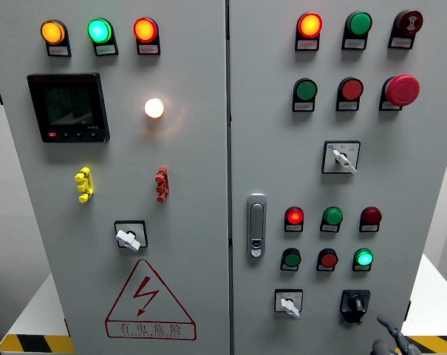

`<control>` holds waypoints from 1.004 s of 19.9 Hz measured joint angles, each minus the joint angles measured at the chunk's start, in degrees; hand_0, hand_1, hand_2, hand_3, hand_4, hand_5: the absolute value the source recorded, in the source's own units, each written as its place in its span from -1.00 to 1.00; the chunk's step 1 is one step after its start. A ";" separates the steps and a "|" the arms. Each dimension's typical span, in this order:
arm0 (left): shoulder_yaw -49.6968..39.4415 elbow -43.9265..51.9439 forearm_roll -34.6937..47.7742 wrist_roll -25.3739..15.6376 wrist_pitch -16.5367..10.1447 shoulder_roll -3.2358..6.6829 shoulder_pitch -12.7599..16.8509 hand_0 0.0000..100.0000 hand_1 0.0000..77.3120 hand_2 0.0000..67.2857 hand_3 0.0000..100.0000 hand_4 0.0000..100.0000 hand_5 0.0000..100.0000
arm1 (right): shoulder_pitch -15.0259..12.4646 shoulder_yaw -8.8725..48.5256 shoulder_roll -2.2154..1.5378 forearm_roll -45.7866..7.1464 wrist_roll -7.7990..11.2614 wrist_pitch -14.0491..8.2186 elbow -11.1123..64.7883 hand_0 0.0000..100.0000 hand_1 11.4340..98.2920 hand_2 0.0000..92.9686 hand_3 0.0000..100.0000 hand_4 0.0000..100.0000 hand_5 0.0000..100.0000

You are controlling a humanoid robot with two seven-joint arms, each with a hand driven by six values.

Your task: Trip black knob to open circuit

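The black knob (355,303) sits low on the right door of the grey cabinet (193,222), at about five o'clock from the door's middle. It is a dark rotary switch on a black square plate, with a raised bar across its face that looks to stand roughly upright; a small pale mark shows near its top. At nine o'clock from it is a white-handled switch (288,303), its handle pointing toward five o'clock.

My right hand (391,340) comes up from the bottom edge at about four o'clock from the knob, near it but not touching. Only a couple of grey fingertips (386,324) show, so I cannot tell whether the hand is open or closed.

Above the knob, at twelve o'clock, are two rows of round lamps: a lit red light (294,217) and a lit green light (364,257) among unlit ones. The silver door latch (256,225) stands at ten o'clock from the knob.
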 measured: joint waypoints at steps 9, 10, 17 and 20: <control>0.00 0.00 0.00 0.00 0.00 0.01 0.03 -1.00 -0.92 -0.61 -0.57 -0.87 -0.97 | -5.09 -0.48 -1.03 -0.16 0.34 0.11 3.56 1.00 -0.02 -0.85 -0.32 -0.42 0.10; 0.00 0.00 0.00 0.00 0.00 0.02 0.03 -1.00 -0.92 -0.61 -0.57 -0.87 -0.97 | -5.20 -0.56 -0.95 -0.45 0.34 0.24 3.66 1.00 -0.02 -0.85 -0.35 -0.45 0.06; 0.00 0.00 0.00 0.00 0.00 -0.01 0.02 -1.00 -0.92 -0.61 -0.57 -0.87 -0.97 | -6.22 -0.81 0.35 -4.83 0.41 0.23 3.88 1.00 -0.04 -0.83 -0.40 -0.50 -0.03; 0.00 0.00 0.00 0.00 0.00 0.01 0.03 -1.00 -0.92 -0.61 -0.57 -0.87 -0.97 | -7.25 -0.94 1.05 -6.36 0.49 0.22 3.93 1.00 -0.05 -0.83 -0.41 -0.49 -0.04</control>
